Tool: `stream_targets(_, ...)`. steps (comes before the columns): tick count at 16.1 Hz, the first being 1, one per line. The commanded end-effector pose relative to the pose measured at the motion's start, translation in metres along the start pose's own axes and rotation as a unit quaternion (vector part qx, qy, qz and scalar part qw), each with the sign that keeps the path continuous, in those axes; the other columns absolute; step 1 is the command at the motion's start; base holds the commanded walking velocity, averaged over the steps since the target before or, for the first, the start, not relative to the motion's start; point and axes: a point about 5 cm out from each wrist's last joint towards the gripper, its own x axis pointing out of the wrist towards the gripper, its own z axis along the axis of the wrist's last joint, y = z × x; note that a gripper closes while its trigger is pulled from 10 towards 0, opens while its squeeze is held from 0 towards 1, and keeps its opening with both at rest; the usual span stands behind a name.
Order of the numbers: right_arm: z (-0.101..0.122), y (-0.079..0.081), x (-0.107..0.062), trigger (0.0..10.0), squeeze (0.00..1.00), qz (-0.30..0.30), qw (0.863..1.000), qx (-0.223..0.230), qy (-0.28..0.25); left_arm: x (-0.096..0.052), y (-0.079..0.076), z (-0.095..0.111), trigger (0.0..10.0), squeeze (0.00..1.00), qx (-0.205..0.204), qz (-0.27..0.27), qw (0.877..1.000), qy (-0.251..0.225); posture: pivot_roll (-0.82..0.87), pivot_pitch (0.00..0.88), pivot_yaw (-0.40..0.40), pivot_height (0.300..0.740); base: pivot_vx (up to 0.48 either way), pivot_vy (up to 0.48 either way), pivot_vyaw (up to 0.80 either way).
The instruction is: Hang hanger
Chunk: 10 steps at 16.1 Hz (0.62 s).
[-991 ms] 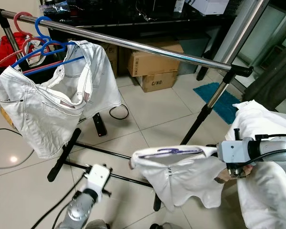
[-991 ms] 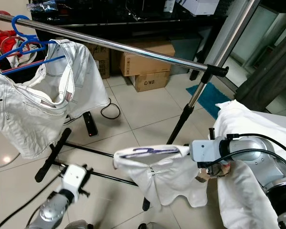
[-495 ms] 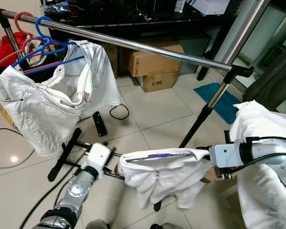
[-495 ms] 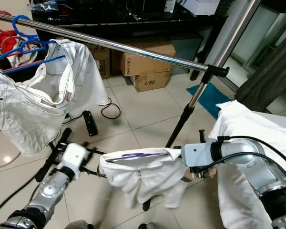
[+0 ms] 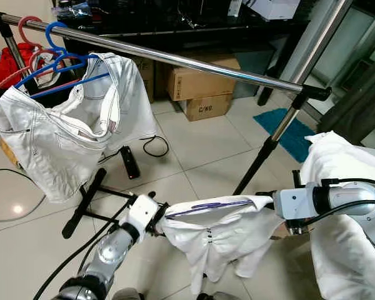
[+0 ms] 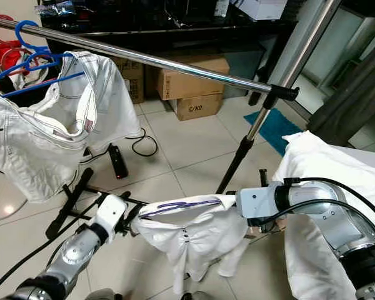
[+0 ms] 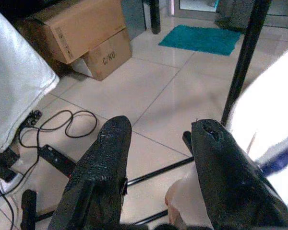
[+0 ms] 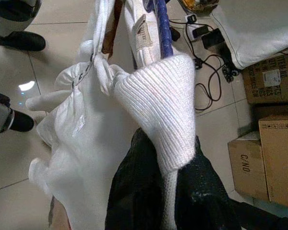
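Pale floor tiles run under a long chrome clothes rail, which crosses the scene on a slant with stacked cardboard boxes behind it. Hung from the rail at its far-left end are white denim shorts on a blue plastic hanger.

Well below the rail, and roughly parallel to it, a white knitted garment with a dark blue hanger in its opening is stretched between the two arms, its long axis running from one gripper to the other. The right gripper is clamped on the ribbed end of that garment, at the end nearer the rail's black upright post. The left gripper sits at the opposite end, its fingers parted with the cloth lying against one of them; from this view I judge it has not closed on anything.

The hanger inside the garment shows only in part, so I cannot place its hook. Reaching the rail looks to call for a lift, with both arms about equally near it.
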Motion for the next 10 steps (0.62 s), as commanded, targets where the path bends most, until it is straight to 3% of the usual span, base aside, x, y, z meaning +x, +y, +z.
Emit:
stream_targets(1,0.004,-0.010,-0.004,0.0,0.00,-0.015,1.000,-0.008,-0.003,-0.001,-0.008,-0.002,10.0,0.00,0.009,-0.024,1.000,0.001,0.10,0.028,-0.105,0.740,0.000,0.000,0.00)
stream_targets(4,0.004,-0.013,-0.003,0.0,0.00,-0.020,1.000,-0.011,-0.003,-0.004,-0.017,-0.003,10.0,0.00,0.033,-0.059,0.998,-0.002,0.10,0.027,-0.104,0.740,0.000,0.000,0.00)
stream_targets(10,0.002,-0.011,-0.004,0.0,0.00,-0.023,1.000,-0.007,0.000,-0.012,-0.017,0.001,10.0,0.00,0.044,-0.016,0.998,-0.051,0.10,0.036,-0.100,0.740,0.000,0.000,0.00)
